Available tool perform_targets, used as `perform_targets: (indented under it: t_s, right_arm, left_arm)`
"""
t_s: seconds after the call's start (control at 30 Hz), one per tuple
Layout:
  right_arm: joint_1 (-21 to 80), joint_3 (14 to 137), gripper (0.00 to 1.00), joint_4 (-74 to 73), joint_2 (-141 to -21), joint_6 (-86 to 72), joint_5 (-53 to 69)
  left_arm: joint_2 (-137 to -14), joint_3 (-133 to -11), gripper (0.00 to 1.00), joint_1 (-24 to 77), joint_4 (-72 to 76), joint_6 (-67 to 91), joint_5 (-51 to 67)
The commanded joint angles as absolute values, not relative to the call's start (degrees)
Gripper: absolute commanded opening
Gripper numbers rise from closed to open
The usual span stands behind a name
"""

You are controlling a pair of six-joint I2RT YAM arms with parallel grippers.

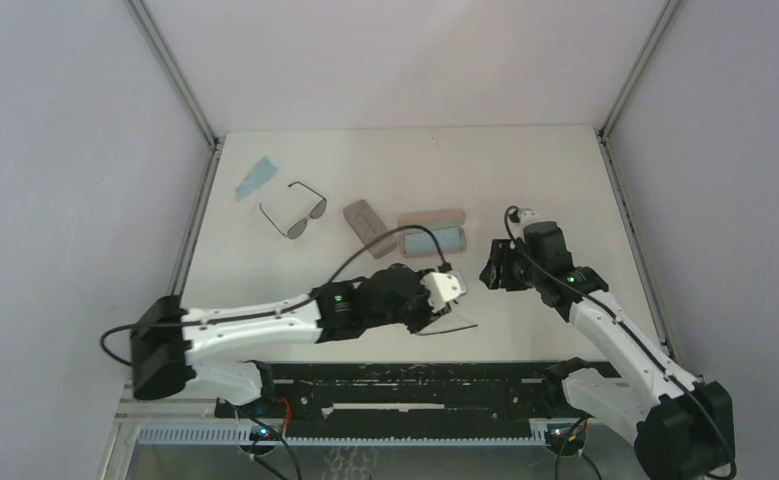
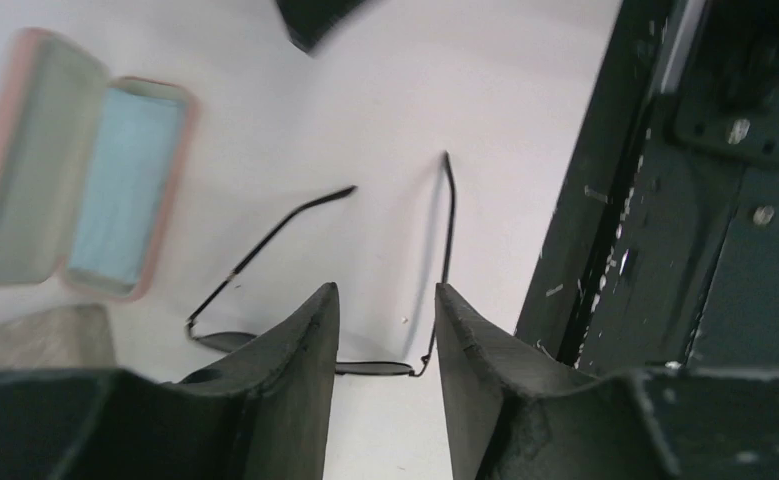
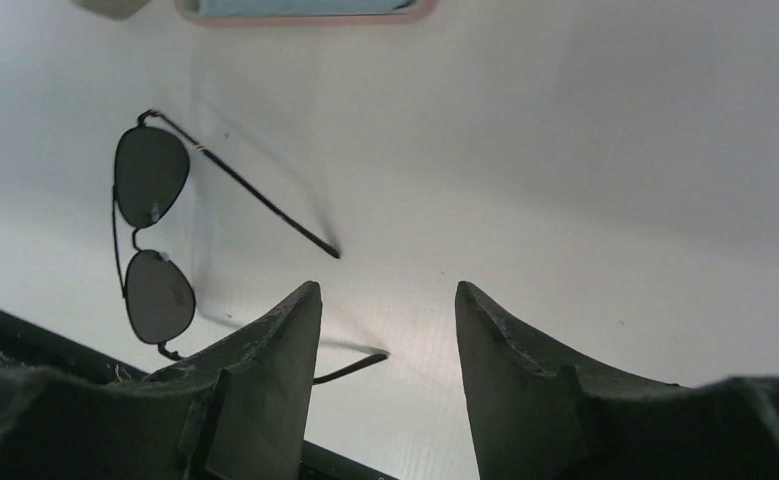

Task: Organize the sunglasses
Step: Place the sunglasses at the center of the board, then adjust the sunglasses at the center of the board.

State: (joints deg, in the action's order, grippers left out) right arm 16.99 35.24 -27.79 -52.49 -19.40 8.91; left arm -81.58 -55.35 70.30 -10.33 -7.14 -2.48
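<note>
Step in hand: working the near sunglasses (image 1: pixel 447 322), lying at the front edge of the table (image 1: pixel 525 170) right beside the black rail (image 1: pixel 415 375), temples unfolded, close in front of the open pink case.

Left gripper (image 2: pixel 385 335): hovering directly over that pair, parted to a middling gap, gripping nothing. Thin front frame crossing the gap low between the fingers (image 2: pixel 300 375), neither pad seen pressing on it (setting up a grasp or backing out of one, cannot tell which).

Right gripper (image 3: pixel 387 320): about half open, empty, held just to the side of the same pair, lenses in plain view from its wrist camera.

Elsewhere: far sunglasses (image 1: pixel 295 211) open on the table toward the back left, untouched. Pink case (image 1: pixel 432 232) open, light blue cloth (image 1: pixel 427 241) lying inside. Grey-brown case (image 1: pixel 367 228) just left of it. Second blue cloth (image 1: pixel 256 177) near the back-left corner.

Judged progress: early, neither pair cased.

Next move, as a guess: drop lower, centre on the bridge or one lens rim, close gently, then lift and carry to the open pink case. Probably calls for folding the temples first, maybe with the right gripper steadying. Risk: nudging the wire frame onto the rail, or a slip out of a shallow pinch.
</note>
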Motion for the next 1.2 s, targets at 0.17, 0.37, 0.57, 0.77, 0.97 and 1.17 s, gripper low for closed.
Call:
perform_targets:
  t_s: [0.17, 0.37, 0.57, 0.77, 0.97, 1.17]
  right_arm:
    - [28.9, 48.9, 0.53, -24.0, -69.0, -7.4, 10.6]
    - [34.7, 60.0, 0.53, -27.7, -85.9, 3.8, 13.5]
    - [37.7, 67.4, 0.53, -32.3, -95.3, 10.8, 16.2]
    - [38.9, 70.1, 0.51, -33.3, -100.0, 11.8, 18.5]
    - [39.1, 72.5, 0.5, -32.9, -103.8, 11.5, 18.6]
    - [39.2, 75.2, 0.47, -32.2, -107.0, 11.2, 18.6]
  left_arm:
    - [-60.5, -39.3, 0.47, 55.7, 0.5, 15.8, -9.9]
    - [-48.2, -31.4, 0.51, 51.3, -0.8, 20.4, -15.7]
    - [-38.3, -26.8, 0.57, 50.1, -3.4, 22.1, -19.5]
    - [-34.7, -25.7, 0.58, 49.6, -5.8, 22.4, -20.7]
    - [-35.0, -26.1, 0.58, 49.5, -6.1, 21.9, -20.3]
    - [-34.6, -26.2, 0.58, 49.4, -6.3, 21.7, -20.3]
